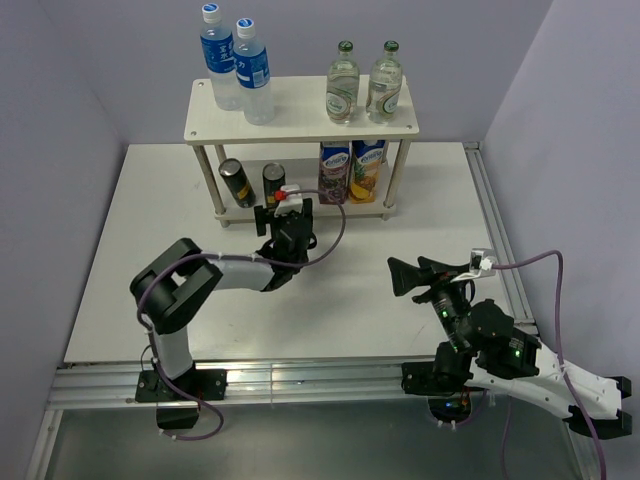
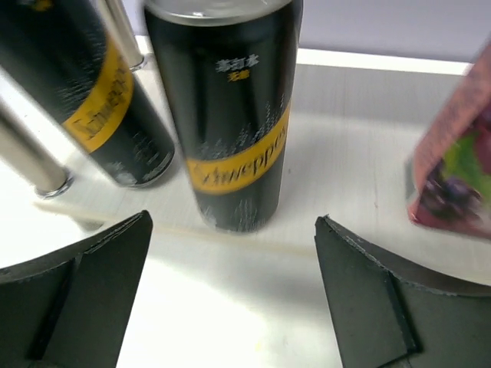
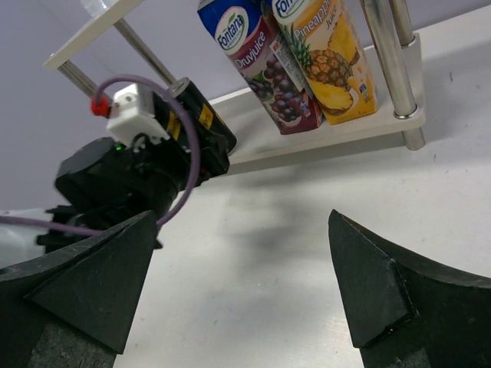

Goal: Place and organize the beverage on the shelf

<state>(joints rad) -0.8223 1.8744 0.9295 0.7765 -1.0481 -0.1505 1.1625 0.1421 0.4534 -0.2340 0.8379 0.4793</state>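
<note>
The shelf (image 1: pixel 300 128) stands at the back of the table. On its top board stand two blue-labelled water bottles (image 1: pixel 240 75) at the left and two green-capped glass bottles (image 1: pixel 364 85) at the right. Two dark cans (image 1: pixel 238 183) stand on the lower board (image 2: pixel 337 199) at the left. My left gripper (image 1: pixel 283 215) is open and empty just in front of the right-hand can (image 2: pixel 230 115), apart from it. My right gripper (image 1: pixel 402 276) is open and empty over the table at the right, pointing toward the shelf.
Two juice cartons (image 1: pixel 350 172), one purple and one with a pineapple, stand on the lower board right of the cans. They also show in the right wrist view (image 3: pixel 295 61). Thin metal legs (image 3: pixel 391 61) hold the boards. Lilac walls enclose the table.
</note>
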